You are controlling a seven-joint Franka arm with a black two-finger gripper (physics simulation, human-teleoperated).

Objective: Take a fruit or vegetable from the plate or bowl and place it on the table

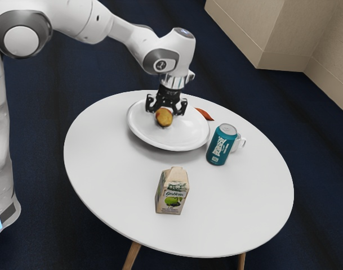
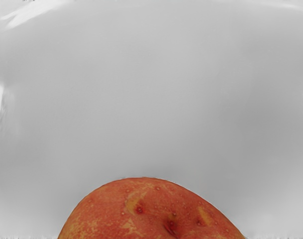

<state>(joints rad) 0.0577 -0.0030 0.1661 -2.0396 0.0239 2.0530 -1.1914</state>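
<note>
Potato: reddish-yellow, pitted, inside the plate's rim
Plate: white, round, face up
Table: white, beneath the plate

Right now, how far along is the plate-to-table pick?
Reach looks done: the gripper is down at the potato-like piece, over the plate. In hand: nothing yet, fingers stand open. Left: close, lift, clear the rim, set it on the table.
</note>
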